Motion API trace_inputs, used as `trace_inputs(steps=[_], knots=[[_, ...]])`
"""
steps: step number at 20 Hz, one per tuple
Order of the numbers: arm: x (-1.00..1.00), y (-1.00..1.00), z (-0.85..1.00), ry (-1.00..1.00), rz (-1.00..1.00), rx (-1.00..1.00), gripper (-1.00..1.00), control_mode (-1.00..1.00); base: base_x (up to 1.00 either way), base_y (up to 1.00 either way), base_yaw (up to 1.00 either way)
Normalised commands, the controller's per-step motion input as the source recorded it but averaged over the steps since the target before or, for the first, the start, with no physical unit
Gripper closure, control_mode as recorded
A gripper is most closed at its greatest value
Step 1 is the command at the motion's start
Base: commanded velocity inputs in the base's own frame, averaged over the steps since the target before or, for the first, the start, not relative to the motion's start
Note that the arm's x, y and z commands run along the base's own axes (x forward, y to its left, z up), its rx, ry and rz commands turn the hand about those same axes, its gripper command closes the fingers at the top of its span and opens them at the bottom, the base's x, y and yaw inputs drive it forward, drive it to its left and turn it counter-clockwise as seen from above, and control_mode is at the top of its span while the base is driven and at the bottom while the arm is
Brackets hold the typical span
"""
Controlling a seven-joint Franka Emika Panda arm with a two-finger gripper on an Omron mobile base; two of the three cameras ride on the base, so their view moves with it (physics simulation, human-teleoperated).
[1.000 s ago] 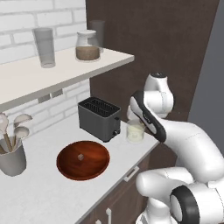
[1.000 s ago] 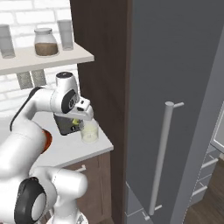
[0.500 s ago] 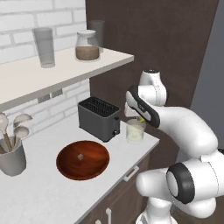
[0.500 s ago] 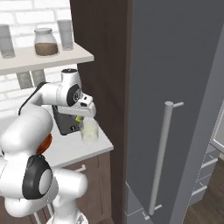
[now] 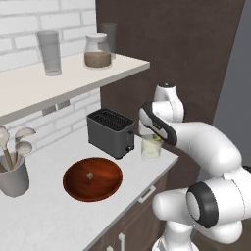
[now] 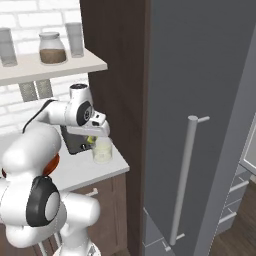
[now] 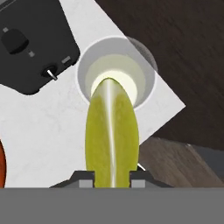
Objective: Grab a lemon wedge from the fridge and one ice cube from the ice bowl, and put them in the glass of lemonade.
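White brick wall (image 5: 29, 19), pale shelf (image 5: 73, 73), dark wood panelling (image 5: 186, 49).

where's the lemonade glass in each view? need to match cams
Left base view: glass of lemonade centre-right, at the counter's corner, right of the toaster.
Right base view: lower left-centre, below the claw.
Hand view: upper centre, behind the lemon wedge.
Shared landmark: the toaster.
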Motion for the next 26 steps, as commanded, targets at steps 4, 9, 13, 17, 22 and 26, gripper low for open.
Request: trace_inputs(steps=[4,9,13,17,22,26], knots=[[0.39,0.0,0.0,0.0,0.0,0.0,1.0,-1.0,0.0,0.0,0.0],[0.64,0.0,0.0,0.02,0.0,0.0,1.0,-1.0,0.0,0.0,0.0],[0.51,0.0,-0.01,0.08,0.0,0.0,1.0,-1.0,0.0,0.0,0.0],[0.0,0.0,-0.16,0.0,0.0,0.0,1.0,-1.0,0.0,0.0,0.0],[0.05,0.0,-0.29,0.0,0.0,0.0,1.0,-1.0,0.0,0.0,0.0],[0.01,0.0,-0.24,0.0,0.0,0.0,1.0,-1.0,0.0,0.0,0.0]])
